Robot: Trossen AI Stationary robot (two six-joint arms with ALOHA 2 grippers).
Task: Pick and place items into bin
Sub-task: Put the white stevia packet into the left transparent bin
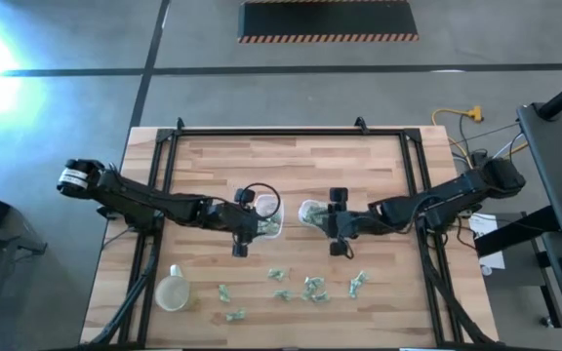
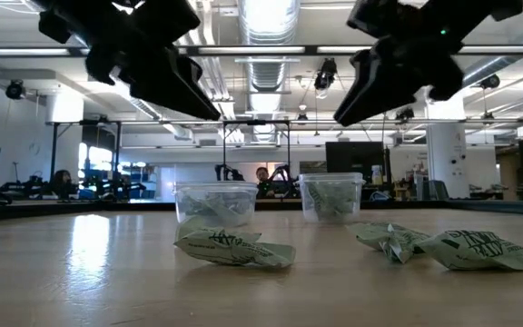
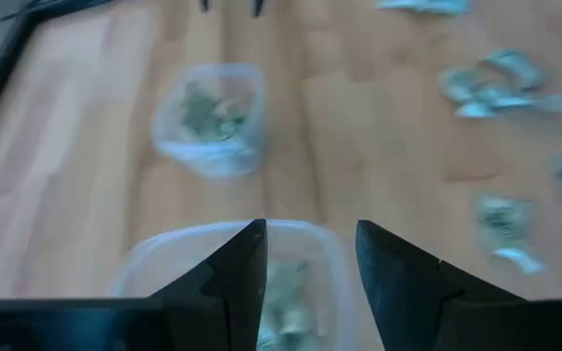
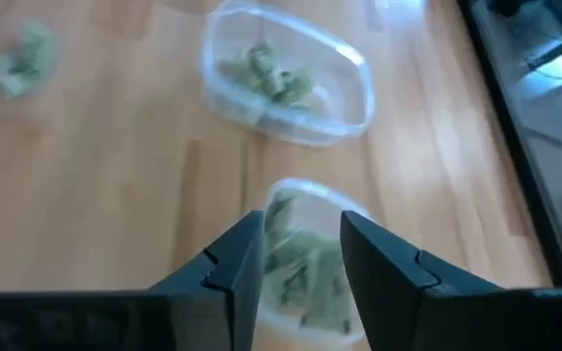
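Note:
Two clear bins stand side by side at mid-table, each with pale-green wrapped items inside: the left bin [image 1: 267,225] and the right bin [image 1: 310,213]. More items [image 1: 310,289] lie loose on the wood toward the near edge. My left gripper [image 3: 310,263] hovers open above the left bin [image 3: 291,292]. My right gripper [image 4: 301,258] hovers open above the right bin [image 4: 305,268]. In the low view both grippers hang well above the bins [image 2: 214,202], with nothing between their fingers.
A pale round cup or lid [image 1: 172,291] sits near the table's left near corner. A black frame [image 1: 164,156] runs along the table's far and side edges. Bare wood lies between the bins and the far edge.

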